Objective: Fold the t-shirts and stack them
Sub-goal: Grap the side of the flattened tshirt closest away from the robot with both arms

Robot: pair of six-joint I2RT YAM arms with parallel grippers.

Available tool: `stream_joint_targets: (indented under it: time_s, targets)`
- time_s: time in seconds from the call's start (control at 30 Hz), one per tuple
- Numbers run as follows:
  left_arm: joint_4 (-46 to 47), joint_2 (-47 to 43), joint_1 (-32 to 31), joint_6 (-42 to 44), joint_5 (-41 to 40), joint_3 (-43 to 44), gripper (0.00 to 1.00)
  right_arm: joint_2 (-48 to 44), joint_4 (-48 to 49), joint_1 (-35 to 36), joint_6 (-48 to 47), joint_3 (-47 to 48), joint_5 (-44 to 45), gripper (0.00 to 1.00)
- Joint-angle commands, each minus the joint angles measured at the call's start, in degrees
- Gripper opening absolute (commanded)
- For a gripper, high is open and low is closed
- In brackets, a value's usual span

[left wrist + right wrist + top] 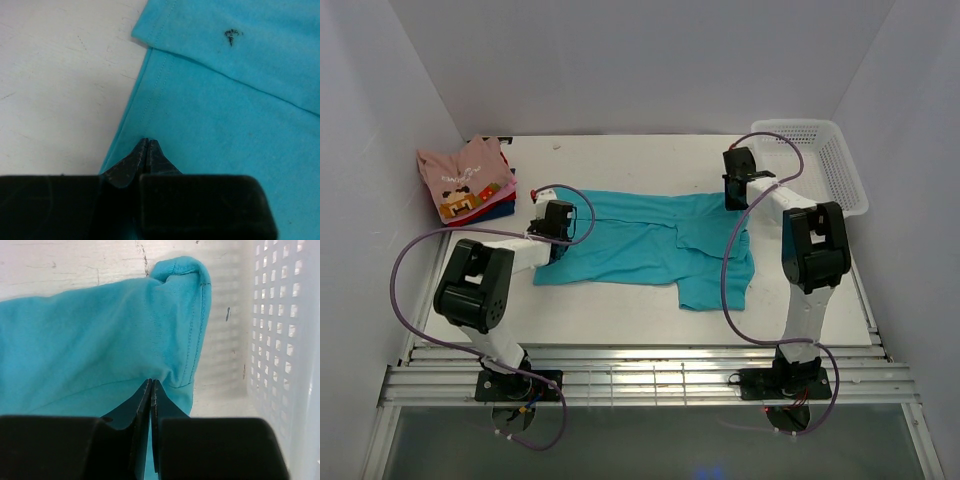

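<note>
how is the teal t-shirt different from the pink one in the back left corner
The teal t-shirt lies spread out wide; the pink t-shirt is folded small. The teal t-shirt is plain; the pink t-shirt carries a block graphic. The teal t-shirt is pinched by the left gripper and the right gripper; the pink t-shirt sits untouched. Both are soft cloth.

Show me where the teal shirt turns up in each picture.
Top external: teal shirt spread across the middle of the table.
Left wrist: teal shirt fills the right side, table at left.
Right wrist: teal shirt fills left and centre, basket at right.
Shared landmark: the white table.
</note>
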Motion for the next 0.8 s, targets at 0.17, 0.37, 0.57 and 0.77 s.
stream_joint_targets:
  time_s: [0.17,0.37,0.57,0.77]
  targets:
    - [-1.7,2.6,2.6,-1.3,2.3,4.3,0.09,6.5,-1.5,-2.2,-1.1,5.0,1.8,0.08]
    - [-5.3,6.8,5.1,-2.0,6.5,8.5,0.08,14.6,-5.6,-3.7,-1.0,13.6,1.2,0.08]
    - [-5.8,9.9,5.5,-1.9,9.2,12.1,0.05,21.2,-9.5,-5.6,-1.5,24.6,0.3,0.08]
    - [-1.3,8.3,5.5,-0.7,13.6,10.5,0.01,23.3,-8.2,-6.7,-3.4,30.7,-2.2,0.08]
